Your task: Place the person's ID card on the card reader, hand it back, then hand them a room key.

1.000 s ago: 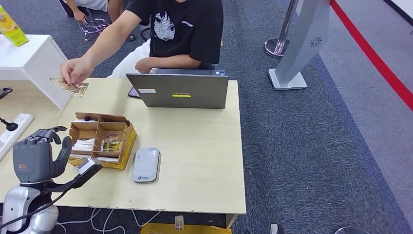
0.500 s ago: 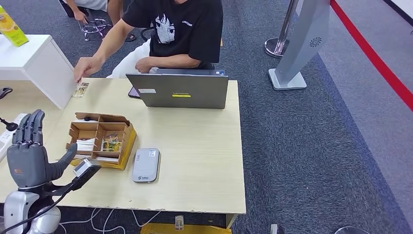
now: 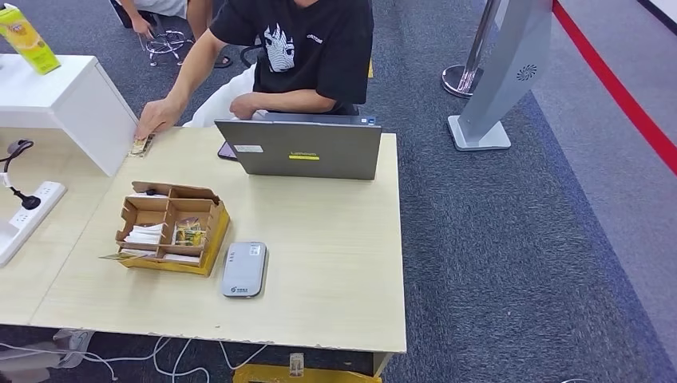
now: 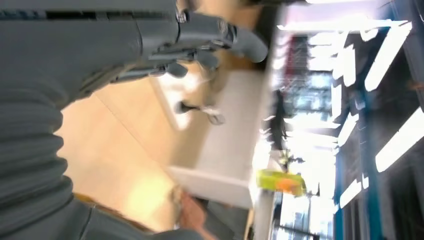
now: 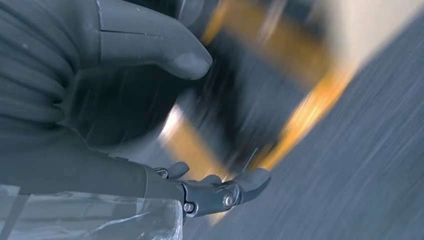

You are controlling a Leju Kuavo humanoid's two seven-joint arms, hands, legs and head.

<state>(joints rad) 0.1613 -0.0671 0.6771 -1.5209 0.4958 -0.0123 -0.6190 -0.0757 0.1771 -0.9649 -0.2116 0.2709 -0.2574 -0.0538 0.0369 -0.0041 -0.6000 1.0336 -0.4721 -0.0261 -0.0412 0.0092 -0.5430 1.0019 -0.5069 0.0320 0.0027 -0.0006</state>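
Person's hand (image 3: 157,117) presses the ID card (image 3: 140,147) onto the table (image 3: 319,239).
Our left robot hand (image 4: 200,42) and right robot hand (image 5: 190,125) hold nothing, fingers apart; card reader (image 3: 243,270) sits beside the cardboard box (image 3: 169,227).

On my table (image 3: 335,271): compartment box (image 3: 169,227) at left, card reader (image 3: 244,270) just right of it, nearer me. Laptop (image 3: 299,149) behind both. Person's hand (image 3: 156,118) on card (image 3: 140,147), far-left edge. Power strip (image 3: 28,215) further left.

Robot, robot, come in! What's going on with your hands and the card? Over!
Both hands empty: left hand, right hand. Person's hand on the card at the table's far corner. Nothing in the way.
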